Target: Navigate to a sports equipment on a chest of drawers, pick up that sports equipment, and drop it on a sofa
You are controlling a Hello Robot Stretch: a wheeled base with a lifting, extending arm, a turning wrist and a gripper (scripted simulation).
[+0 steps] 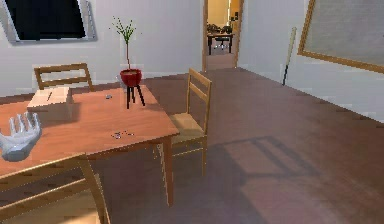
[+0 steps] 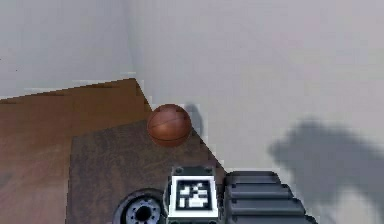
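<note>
A brown-orange ball [image 2: 168, 123] lies on a dark brown top [image 2: 100, 160] in the arm side view, close to a pale wall corner. Below it, at the bottom edge, the arm's end rises with one white marked square [image 2: 193, 196] and a dark ribbed body [image 2: 262, 200]. Left of the square sits the gripper's round dark body [image 2: 138, 212]. I can't make out its far end, so I cannot tell whether it holds anything.
The forward view's left has a wooden table [image 1: 100, 130] with a box [image 1: 50, 100], a glass hand figure [image 1: 20, 135] and a red potted plant [image 1: 130, 75]. Chairs [image 1: 195, 115] surround it. Open brown floor runs right toward a doorway [image 1: 222, 35]. A thin stick [image 1: 290, 55] leans on the right wall.
</note>
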